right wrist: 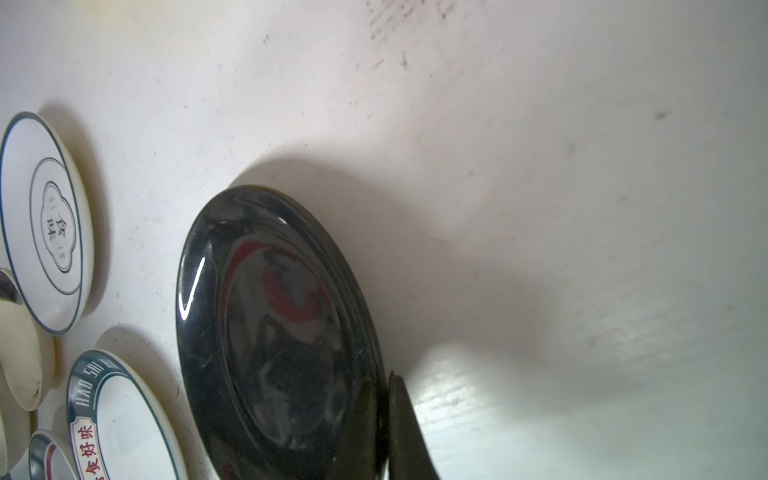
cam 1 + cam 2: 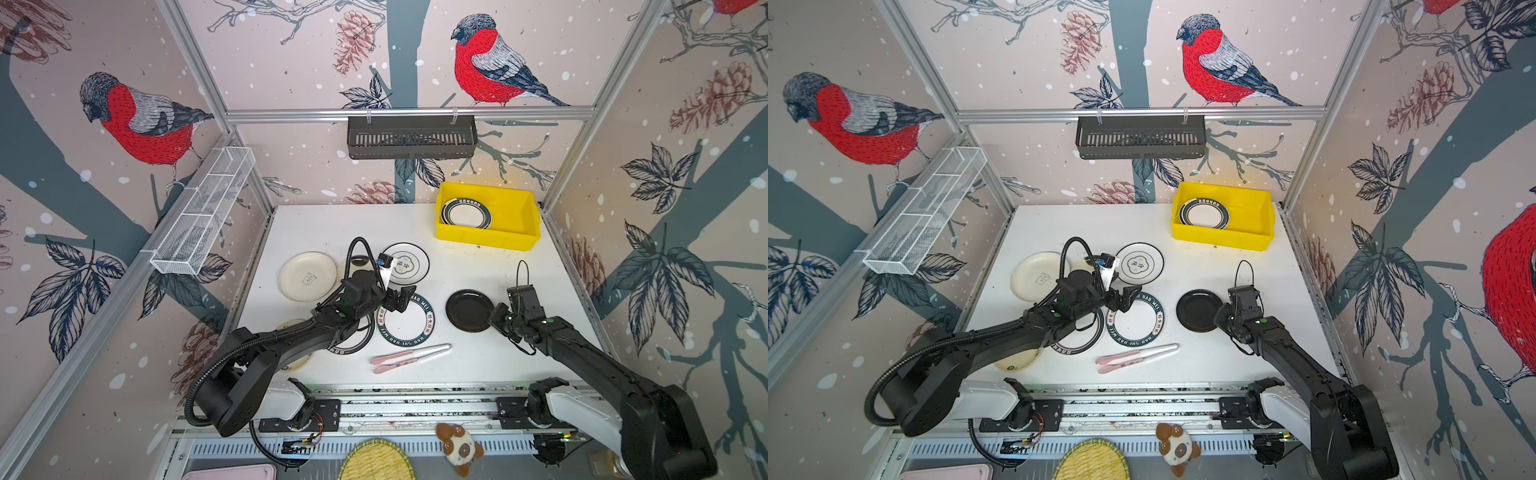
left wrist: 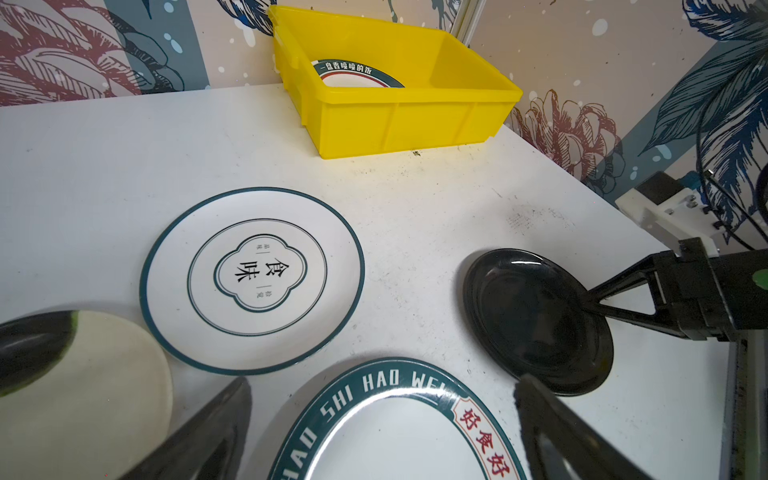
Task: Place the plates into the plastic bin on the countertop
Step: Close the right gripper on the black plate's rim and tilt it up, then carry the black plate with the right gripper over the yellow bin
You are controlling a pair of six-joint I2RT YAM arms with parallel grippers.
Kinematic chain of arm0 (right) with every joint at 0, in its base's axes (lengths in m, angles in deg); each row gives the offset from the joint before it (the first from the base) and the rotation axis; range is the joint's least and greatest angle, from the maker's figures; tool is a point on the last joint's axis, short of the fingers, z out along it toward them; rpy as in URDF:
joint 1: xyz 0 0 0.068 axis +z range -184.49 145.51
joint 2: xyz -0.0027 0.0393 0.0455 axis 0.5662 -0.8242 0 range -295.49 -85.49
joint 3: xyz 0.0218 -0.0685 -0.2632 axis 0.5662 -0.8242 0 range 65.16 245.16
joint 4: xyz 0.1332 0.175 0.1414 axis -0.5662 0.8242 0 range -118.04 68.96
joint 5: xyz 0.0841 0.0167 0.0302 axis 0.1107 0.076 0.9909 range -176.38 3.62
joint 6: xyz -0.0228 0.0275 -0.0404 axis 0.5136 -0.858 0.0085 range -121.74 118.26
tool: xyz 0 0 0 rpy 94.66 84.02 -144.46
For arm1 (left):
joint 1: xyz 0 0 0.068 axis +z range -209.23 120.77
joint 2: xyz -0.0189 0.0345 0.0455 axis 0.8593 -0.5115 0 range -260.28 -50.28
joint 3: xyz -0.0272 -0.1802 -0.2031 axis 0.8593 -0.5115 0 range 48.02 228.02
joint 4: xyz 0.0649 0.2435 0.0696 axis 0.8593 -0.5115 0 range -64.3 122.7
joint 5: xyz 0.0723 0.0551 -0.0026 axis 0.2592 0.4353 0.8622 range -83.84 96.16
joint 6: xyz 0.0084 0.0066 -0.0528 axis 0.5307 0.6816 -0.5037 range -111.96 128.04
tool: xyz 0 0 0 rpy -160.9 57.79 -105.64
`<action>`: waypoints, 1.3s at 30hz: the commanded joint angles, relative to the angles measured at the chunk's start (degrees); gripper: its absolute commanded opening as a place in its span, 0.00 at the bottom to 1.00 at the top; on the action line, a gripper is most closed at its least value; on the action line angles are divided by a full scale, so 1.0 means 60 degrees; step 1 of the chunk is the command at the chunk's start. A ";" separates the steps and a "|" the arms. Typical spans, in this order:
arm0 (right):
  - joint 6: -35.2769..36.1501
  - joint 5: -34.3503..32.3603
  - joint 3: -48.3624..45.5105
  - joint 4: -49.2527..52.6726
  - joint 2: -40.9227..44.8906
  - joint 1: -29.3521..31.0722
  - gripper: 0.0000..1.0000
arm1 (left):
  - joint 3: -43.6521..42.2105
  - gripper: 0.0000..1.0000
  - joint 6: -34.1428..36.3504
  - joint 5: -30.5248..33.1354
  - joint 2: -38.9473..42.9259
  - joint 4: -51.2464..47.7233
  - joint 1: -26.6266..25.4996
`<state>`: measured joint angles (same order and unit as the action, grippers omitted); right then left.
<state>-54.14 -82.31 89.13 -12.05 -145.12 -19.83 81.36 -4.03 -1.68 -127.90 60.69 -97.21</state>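
While pinching the rim of the black plate [image 2: 469, 310] with the right tool [image 2: 496, 312], reaches in low from the right side of the white surface [image 2: 478, 266]. Seen from the left wrist, meets that plate at the edge facing the right arm, fingers [image 3: 648, 325] drawn together to a point on the rim, with the rest of the plate stretching away from them toward the middle of the surface. From the right wrist, shows one finger over the glossy rim and one under it, closed tight on the edge. Cannot tell whether the plate is clear of the surface or resting on its far edge. Holds the left tool [image 2: 400, 299] wide open and empty, poised over the far rim of a white plate with a green lettered band [image 2: 409, 325]. Leaves a white plate with a thin green rim [image 2: 406, 264] just beyond the left tool, a cream plate [image 2: 307, 276] farther left, and three more plates [image 2: 353, 347] partly hidden under the left arm. Has the yellow bin [image 2: 488, 241] at the far right corner of the surface, well apart from the black plate and beyond it, with one green-rimmed plate [image 2: 467, 214] inside at its left end. Near the front edge, a pair of tongs with pink ends.
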 commanded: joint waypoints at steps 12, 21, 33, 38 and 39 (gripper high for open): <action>0.0014 -0.0020 0.0966 -0.0412 0.0842 -0.0851 0.00 | 0.0068 0.98 0.0050 0.0057 -0.0026 0.0173 -0.0010; 0.0553 -0.0346 0.3362 0.0213 0.0009 -0.1219 0.00 | 0.0068 0.98 0.0174 0.0189 0.0175 0.0106 0.0001; 0.1356 -0.1005 0.7365 -0.0956 -0.3639 -0.1293 0.00 | 0.0007 0.98 0.0306 0.0396 0.0252 -0.0003 0.0001; 0.1622 -0.1486 0.9220 -0.0761 -0.5791 -0.1300 0.00 | -0.0045 0.98 0.0197 0.0254 0.0224 0.0117 -0.0002; 0.1629 -0.1513 0.9513 -0.0815 -0.6178 -0.1328 0.00 | -0.0049 0.98 0.0173 0.0224 0.0212 0.0143 -0.0001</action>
<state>-46.01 -88.73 142.96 -15.18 -178.78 -27.66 81.25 -3.09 0.18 -126.59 60.27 -97.21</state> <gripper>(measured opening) 0.076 0.977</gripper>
